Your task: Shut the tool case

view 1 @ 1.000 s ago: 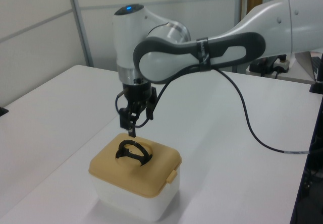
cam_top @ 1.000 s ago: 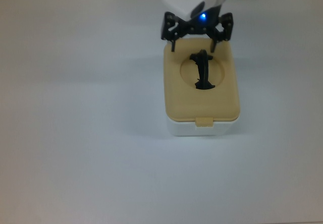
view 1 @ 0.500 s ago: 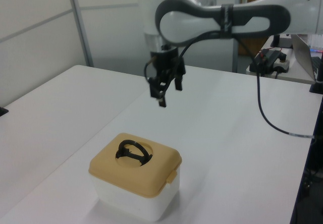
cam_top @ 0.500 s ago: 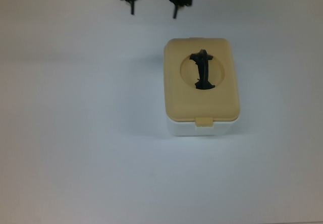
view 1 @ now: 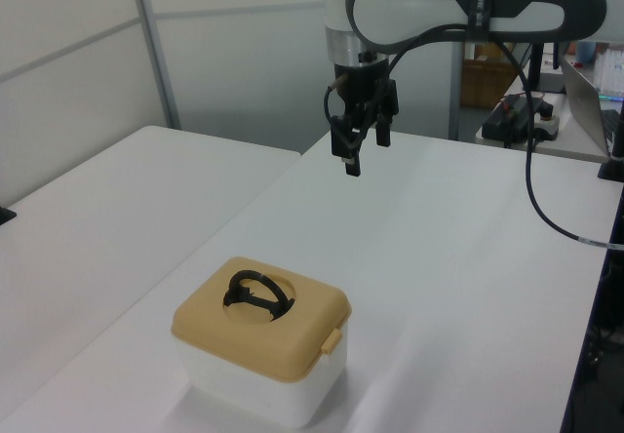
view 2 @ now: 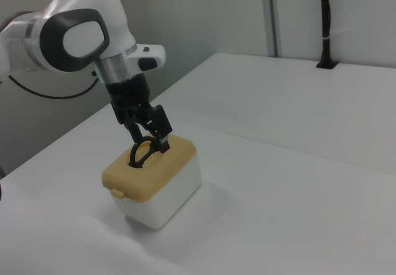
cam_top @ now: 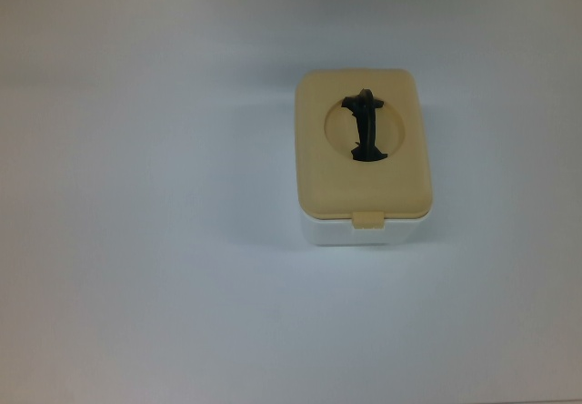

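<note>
Small white rectangular plastic tool case (view 1: 255, 384) rests on white table (view 1: 468, 287), beige lid (view 1: 261, 328) seated flat, black handle (view 1: 255, 294) upright in recess. Black two-finger gripper (view 1: 363, 152), fingers spread and empty, hangs well above and beyond case.

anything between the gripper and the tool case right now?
Nothing visible. The gripper hangs in the air away from the tool case, with only bare table between them. The lid already sits flat on the case.

White table (cam_top: 136, 240), closed tool case (cam_top: 364, 227) with beige lid (cam_top: 400, 167) resting on it
</note>
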Controlling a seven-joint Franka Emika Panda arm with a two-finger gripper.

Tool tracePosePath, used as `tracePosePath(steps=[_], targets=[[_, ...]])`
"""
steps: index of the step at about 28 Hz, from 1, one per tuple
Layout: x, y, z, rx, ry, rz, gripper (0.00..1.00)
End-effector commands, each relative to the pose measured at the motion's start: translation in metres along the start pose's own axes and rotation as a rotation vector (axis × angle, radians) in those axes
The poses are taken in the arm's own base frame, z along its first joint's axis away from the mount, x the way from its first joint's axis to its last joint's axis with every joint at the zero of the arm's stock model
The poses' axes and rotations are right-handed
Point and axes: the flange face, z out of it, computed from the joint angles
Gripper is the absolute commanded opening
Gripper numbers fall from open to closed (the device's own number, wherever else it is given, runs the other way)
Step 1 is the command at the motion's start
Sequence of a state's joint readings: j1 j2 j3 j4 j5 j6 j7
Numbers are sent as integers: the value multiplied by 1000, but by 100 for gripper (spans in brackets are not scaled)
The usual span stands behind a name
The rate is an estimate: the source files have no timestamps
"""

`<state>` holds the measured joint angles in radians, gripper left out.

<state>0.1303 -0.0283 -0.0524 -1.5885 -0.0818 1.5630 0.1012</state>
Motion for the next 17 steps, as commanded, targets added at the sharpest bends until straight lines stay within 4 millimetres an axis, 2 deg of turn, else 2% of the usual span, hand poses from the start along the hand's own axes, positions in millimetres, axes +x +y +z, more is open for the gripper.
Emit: tracePosePath(steps=[1, 12, 17], targets=[[-5, 5, 4, 12, -8, -9, 100], [-4, 22, 1, 30, -2, 25, 100], [-3, 22, 1, 31, -2, 24, 100]])
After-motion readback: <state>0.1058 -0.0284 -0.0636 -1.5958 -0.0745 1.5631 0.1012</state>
